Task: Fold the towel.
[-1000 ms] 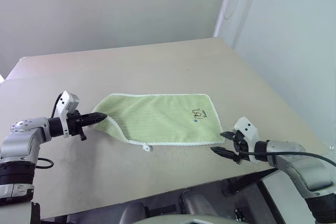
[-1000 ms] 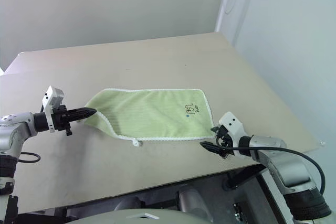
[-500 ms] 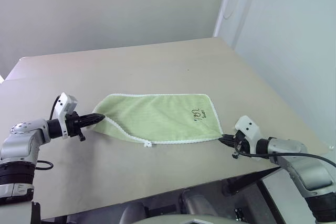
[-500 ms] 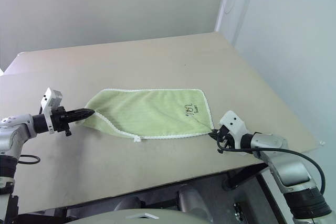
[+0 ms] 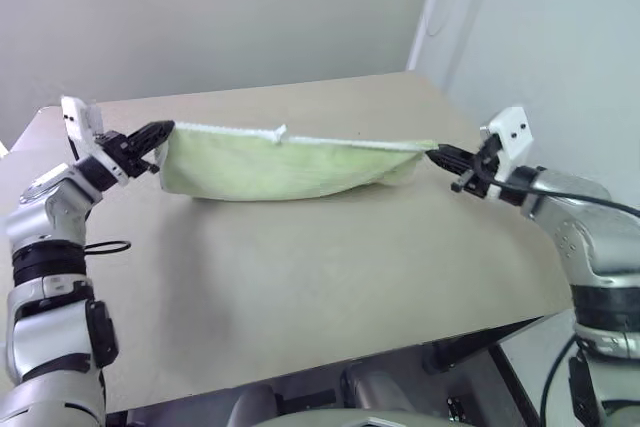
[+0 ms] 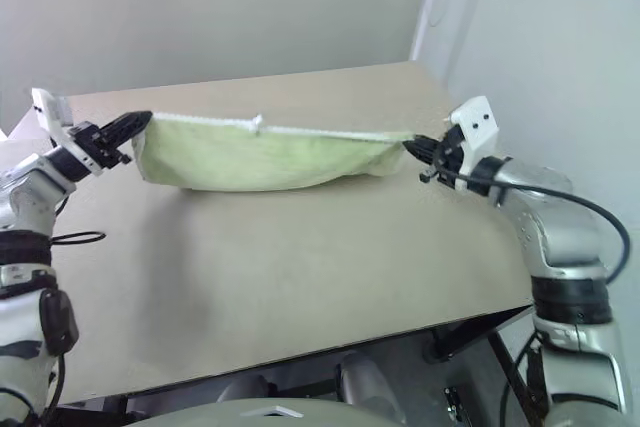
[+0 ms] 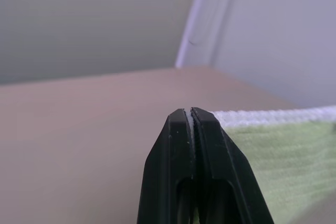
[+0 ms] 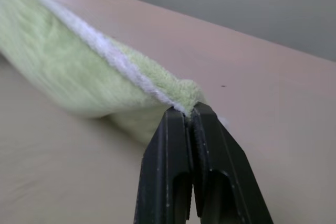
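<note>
Your left gripper (image 5: 160, 131) and right gripper (image 5: 436, 156), both clamped tight, each pinch a corner of the light green terry towel (image 5: 270, 164), stretched above the beige counter (image 5: 300, 267).

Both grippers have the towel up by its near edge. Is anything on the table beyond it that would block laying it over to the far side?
Nothing visible does. The towel hangs between the left gripper and right gripper, both shut on its white edge, and the table beyond it shows bare tan surface to its far edge.
</note>
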Controlling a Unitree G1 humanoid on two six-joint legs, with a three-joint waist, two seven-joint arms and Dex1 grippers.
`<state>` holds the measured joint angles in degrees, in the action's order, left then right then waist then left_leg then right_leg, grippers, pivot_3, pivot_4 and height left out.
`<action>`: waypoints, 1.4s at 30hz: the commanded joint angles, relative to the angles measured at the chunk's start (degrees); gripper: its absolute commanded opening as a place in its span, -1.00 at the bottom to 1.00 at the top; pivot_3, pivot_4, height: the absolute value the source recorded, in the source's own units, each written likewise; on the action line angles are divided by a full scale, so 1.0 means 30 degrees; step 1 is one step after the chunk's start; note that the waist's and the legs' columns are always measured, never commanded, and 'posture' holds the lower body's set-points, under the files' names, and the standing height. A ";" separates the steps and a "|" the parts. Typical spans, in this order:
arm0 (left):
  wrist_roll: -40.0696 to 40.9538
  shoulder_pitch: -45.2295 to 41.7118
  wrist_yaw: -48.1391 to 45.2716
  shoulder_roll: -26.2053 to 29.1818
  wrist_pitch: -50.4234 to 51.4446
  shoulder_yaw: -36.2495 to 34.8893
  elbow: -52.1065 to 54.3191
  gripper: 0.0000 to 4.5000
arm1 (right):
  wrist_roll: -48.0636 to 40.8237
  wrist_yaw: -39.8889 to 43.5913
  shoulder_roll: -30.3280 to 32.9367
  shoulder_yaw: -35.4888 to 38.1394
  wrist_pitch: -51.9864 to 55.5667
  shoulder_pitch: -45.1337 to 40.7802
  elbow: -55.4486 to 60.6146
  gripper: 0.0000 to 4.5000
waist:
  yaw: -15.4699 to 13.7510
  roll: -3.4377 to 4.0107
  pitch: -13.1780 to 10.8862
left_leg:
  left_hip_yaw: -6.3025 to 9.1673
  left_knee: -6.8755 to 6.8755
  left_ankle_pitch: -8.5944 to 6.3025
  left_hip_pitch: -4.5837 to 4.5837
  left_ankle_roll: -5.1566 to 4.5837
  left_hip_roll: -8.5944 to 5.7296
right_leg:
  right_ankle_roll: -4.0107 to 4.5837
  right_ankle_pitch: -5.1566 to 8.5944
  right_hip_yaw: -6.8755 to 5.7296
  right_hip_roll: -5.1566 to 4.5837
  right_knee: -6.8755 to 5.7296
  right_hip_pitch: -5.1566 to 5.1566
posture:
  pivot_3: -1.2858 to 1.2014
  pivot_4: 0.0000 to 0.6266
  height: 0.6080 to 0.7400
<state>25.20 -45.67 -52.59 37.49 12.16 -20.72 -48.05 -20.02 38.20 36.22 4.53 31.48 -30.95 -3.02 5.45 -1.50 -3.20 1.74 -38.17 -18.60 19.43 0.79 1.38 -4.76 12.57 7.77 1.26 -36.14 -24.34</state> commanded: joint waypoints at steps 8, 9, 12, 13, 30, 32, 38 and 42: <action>-0.3295 -0.5795 0.5776 -0.0480 -0.6907 0.0467 -0.7257 -1.00 | 0.3485 -0.3021 -0.1424 -0.0025 -0.6763 -0.8002 -1.1762 -0.99 | 0.0115 0.0011 -0.0005 | 0.0004 0.0058 0.0000 0.0027 -0.0001 -0.0011 | -0.0018 -0.0029 0.0007 -0.0004 0.0005 -0.0049 | 0.03 -1.00 1.00; -0.3429 -0.5945 0.5801 -0.0451 -0.7046 0.0479 -0.7464 -1.00 | 0.3532 -0.3061 -0.1428 0.0011 -0.7116 -0.8333 -1.2268 -0.99 | 0.0119 0.0014 -0.0003 | 0.0007 0.0074 0.0000 0.0026 -0.0003 -0.0011 | -0.0018 -0.0029 0.0007 -0.0004 0.0005 -0.0052 | 0.03 -1.00 1.00; -0.3585 -0.5564 0.3979 -0.0218 -0.7025 0.0604 -0.7400 -1.00 | 0.3254 -0.2257 -0.1299 -0.0029 -0.7176 -0.8041 -1.1868 -0.99 | 0.0102 0.0015 -0.0002 | 0.0007 0.0093 -0.0006 0.0038 -0.0013 -0.0011 | -0.0018 -0.0026 0.0007 -0.0013 0.0017 -0.0056 | 0.03 -1.00 1.00; -0.3541 -0.5261 0.3210 -0.0087 -0.7085 0.0560 -0.7277 -1.00 | 0.3080 -0.1849 -0.1211 -0.0063 -0.6884 -0.7554 -1.1290 -0.99 | 0.0101 0.0015 -0.0002 | 0.0008 0.0093 -0.0007 0.0055 -0.0014 -0.0011 | -0.0022 -0.0025 0.0006 -0.0014 0.0020 -0.0063 | 0.03 -1.00 1.00; 0.0369 0.5839 -0.6384 0.4231 0.1352 -0.0549 0.5883 -1.00 | -0.2061 0.2974 0.2890 0.2494 0.1802 0.4068 0.4361 -0.99 | 0.0077 0.0025 -0.0005 | 0.0015 0.0001 -0.0006 0.0005 -0.0015 0.0006 | -0.0094 0.0036 0.0003 0.0005 -0.0041 -0.0020 | 0.03 -1.00 1.00; 0.0829 0.7220 -0.6613 0.4828 0.2302 -0.0788 0.7437 -1.00 | -0.2871 0.3503 0.3518 0.3084 0.2561 0.5161 0.5628 -0.99 | 0.0061 0.0024 -0.0005 | 0.0012 -0.0012 -0.0006 -0.0015 -0.0014 0.0007 | -0.0038 0.0070 0.0004 0.0002 -0.0050 0.0001 | 0.03 -1.00 1.00; 0.1468 1.1712 -0.6914 0.5632 0.3384 -0.1549 1.0690 -1.00 | -0.5055 0.4504 0.4971 0.4784 0.4571 0.8709 0.8904 -0.99 | 0.0031 0.0028 -0.0005 | 0.0002 -0.0007 -0.0003 -0.0021 -0.0009 0.0015 | -0.0026 0.0084 0.0003 -0.0003 -0.0038 0.0001 | 0.03 -1.00 1.00; 0.1104 1.4302 -0.7024 0.5733 0.2737 -0.1900 1.1288 -1.00 | -0.6208 0.5049 0.5521 0.5688 0.5627 1.1445 1.1116 -0.99 | 0.0030 0.0015 -0.0005 | -0.0003 -0.0013 -0.0004 -0.0027 -0.0008 0.0017 | -0.0010 0.0093 0.0003 -0.0005 -0.0029 -0.0001 | 0.03 -1.00 1.00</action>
<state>29.15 -3.71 -74.13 52.66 21.73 -23.69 -15.32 -37.30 52.84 51.24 18.54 47.29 2.32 27.74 5.54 -1.45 -3.21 1.73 -38.20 -18.61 19.35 0.77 1.44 -4.78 12.86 7.77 1.25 -36.23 -24.35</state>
